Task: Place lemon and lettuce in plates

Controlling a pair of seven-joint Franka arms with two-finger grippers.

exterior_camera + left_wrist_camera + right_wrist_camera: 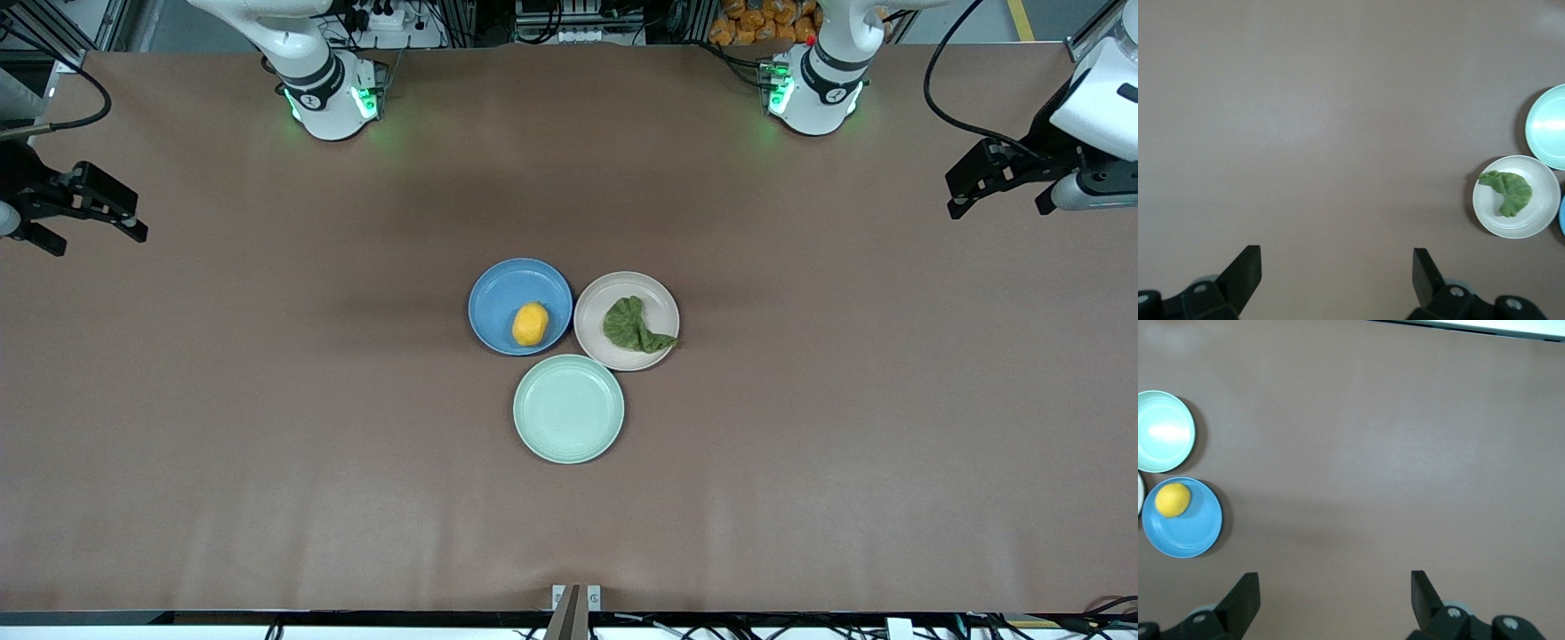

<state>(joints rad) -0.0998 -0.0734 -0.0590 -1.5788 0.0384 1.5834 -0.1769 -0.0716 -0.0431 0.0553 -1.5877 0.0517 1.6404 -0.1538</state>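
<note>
The lemon lies in the blue plate at the table's middle. It also shows in the right wrist view on the blue plate. The lettuce lies in the beige-pink plate beside it, its tip over the rim; the left wrist view shows the lettuce and its plate. My left gripper is open and empty, over the table's left-arm end. My right gripper is open and empty, over the right-arm end.
An empty pale mint-green plate touches both other plates, nearer to the front camera; it shows in both wrist views. The brown table lies bare around the three plates.
</note>
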